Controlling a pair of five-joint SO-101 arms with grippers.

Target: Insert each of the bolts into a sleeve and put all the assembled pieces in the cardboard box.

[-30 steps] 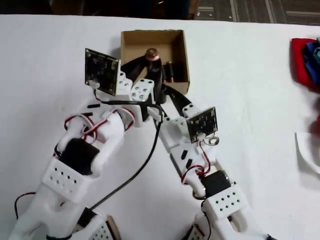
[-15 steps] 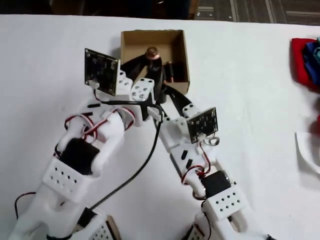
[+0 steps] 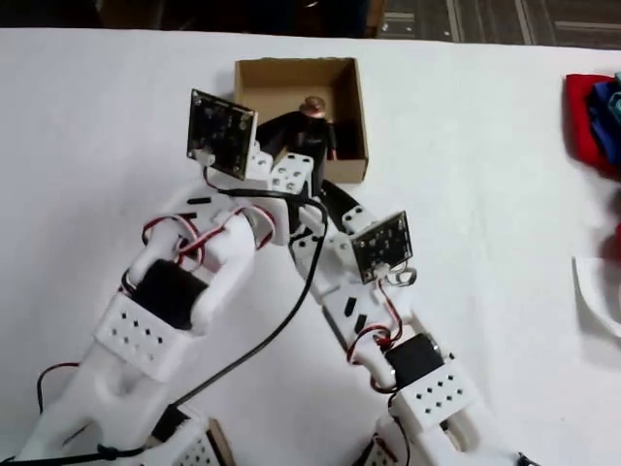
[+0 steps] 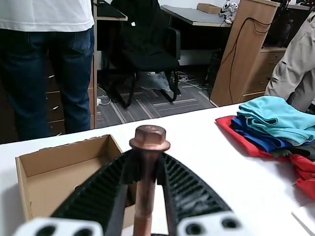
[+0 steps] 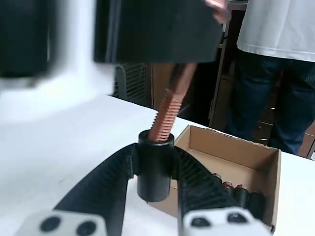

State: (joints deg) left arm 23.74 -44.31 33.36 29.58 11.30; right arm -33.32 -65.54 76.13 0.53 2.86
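My left gripper (image 4: 145, 169) is shut on a copper bolt (image 4: 147, 172), held upright with its hex head (image 3: 312, 104) on top, over the near part of the cardboard box (image 3: 254, 78). My right gripper (image 5: 155, 160) is shut on a black sleeve (image 5: 155, 172) just below it. The bolt's threaded end (image 5: 167, 115) enters the top of the sleeve. The left gripper (image 5: 157, 29) hangs close above the sleeve. The cardboard box (image 5: 224, 155) stands behind, with several assembled pieces (image 5: 238, 194) lying in one corner.
Folded red and blue cloths (image 3: 594, 107) lie at the table's right edge, with a white object (image 3: 597, 291) nearer the front. A black cable (image 3: 272, 330) runs between the two arms. Bare white table lies to the left of the box.
The left arm has swung right and forward, carrying the bolt further right over the box's near part. The right arm has shifted slightly left under it.
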